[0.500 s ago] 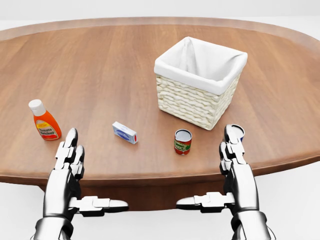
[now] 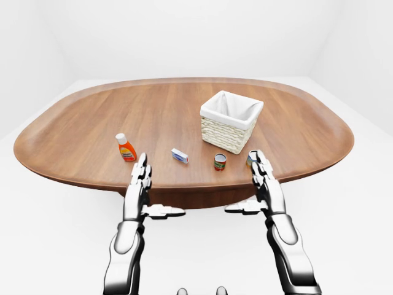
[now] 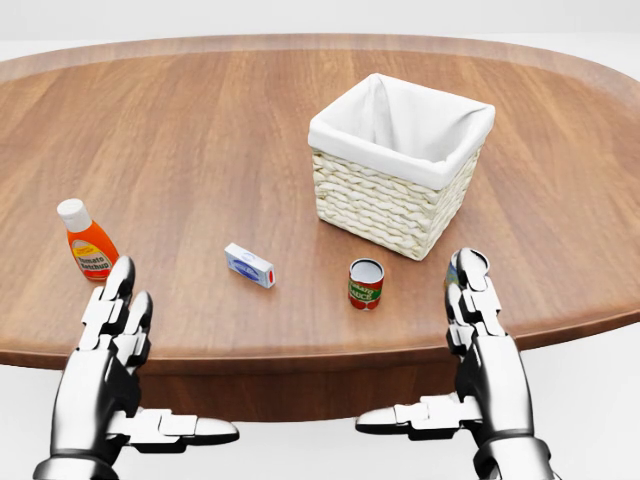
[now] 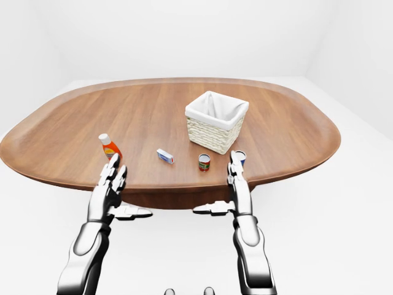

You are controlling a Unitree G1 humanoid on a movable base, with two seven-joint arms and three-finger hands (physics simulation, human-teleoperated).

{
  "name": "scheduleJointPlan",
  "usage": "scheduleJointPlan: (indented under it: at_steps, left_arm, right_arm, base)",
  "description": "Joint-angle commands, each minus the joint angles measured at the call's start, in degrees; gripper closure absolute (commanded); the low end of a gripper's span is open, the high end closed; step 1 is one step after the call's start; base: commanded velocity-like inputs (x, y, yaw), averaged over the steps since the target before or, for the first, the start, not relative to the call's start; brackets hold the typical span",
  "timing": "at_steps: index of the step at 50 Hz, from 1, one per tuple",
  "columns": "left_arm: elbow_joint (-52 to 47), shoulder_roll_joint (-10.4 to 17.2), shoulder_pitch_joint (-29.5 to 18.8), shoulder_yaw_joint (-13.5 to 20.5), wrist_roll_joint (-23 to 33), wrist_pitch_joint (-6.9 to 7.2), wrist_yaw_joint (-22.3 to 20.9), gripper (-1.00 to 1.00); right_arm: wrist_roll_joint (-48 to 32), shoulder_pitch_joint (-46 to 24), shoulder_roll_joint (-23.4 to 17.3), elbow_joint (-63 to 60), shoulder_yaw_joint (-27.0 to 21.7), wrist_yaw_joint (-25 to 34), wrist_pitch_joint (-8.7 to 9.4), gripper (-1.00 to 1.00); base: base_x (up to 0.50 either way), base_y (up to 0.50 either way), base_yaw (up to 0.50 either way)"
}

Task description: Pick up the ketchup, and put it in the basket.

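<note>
On the oval wooden table (image 3: 200,130), your landmark is the wicker basket (image 3: 395,200) with its white cloth liner, sitting toward the upper right of the head view. Ketchup bottle (image 3: 88,243) stands upright, white cap up, well to the left of the basket and lower in the view, near the table's near edge. Nothing is touching it.

Your left hand (image 3: 105,375) is splayed, fingers extended and thumb sticking out sideways, holding nothing. Its fingertips (image 3: 120,275) sit just below and right of the ketchup, apart from it.

Your right hand (image 3: 480,370) is likewise spread flat and empty, below the basket's lower right corner. Its fingertips overlap a small can with a blue label (image 2: 250,157), mostly hidden; can't tell if they touch.

Between ketchup and basket: a small white-and-blue box (image 3: 249,265) lying flat, and a red-labelled can (image 3: 366,283) upright just below the basket.
</note>
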Motion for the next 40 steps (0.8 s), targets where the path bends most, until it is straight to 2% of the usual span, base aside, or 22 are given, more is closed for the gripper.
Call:
scheduleJointPlan:
  at_steps: [1, 9, 18, 19, 20, 31, 40]
  left_arm:
    - [-12.55, -0.34, 6.06, 2.2, -2.09, 1.28, -3.72, -1.0]
    - [-10.52, -0.62, 5.06, 2.57, -1.3, 1.28, -3.58, -1.0]
    - [-11.86, -0.79, 5.38, 3.39, -3.32, 1.28, -4.09, -1.0]
    - [-12.02, -0.81, 5.44, 3.39, -3.4, 1.28, -4.11, -1.0]
    - [-12.17, -0.87, 5.56, 3.44, -3.72, 1.28, -4.25, -1.0]
    - [-13.66, -0.94, 6.01, 3.8, -4.73, 1.28, -4.55, -1.0]
    - [-13.94, -0.97, 5.95, 3.94, -4.86, 1.28, -4.56, -1.0]
  right_arm:
    - [-1.92, 5.64, 0.44, -11.15, 2.03, -0.43, 1.65, -1.0]
    - [-2.47, 5.19, 0.43, -10.78, 2.02, -1.12, 1.65, -1.0]
    - [-1.77, 6.06, 0.33, -11.58, 2.65, -0.02, 1.65, -1.0]
    - [-1.83, 6.2, 0.26, -11.54, 2.66, 0.08, 1.24, -1.0]
    - [-1.91, 6.14, 0.3, -11.8, 2.61, -0.05, 1.65, -1.0]
    - [-2.76, 5.99, 0.33, -11.71, 2.94, -0.49, 1.65, -1.0]
    - [-3.41, 5.75, 0.35, -10.97, 2.94, -0.92, 0.93, -1.0]
  base:
    - [0.0, 0.0, 0.0]
    - [0.0, 0.0, 0.0]
    - [0.03, 0.0, 0.0]
    - [0.43, 0.0, 0.0]
    - [0.5, 0.0, 0.0]
    - [0.5, 0.0, 0.0]
    - [0.5, 0.0, 0.0]
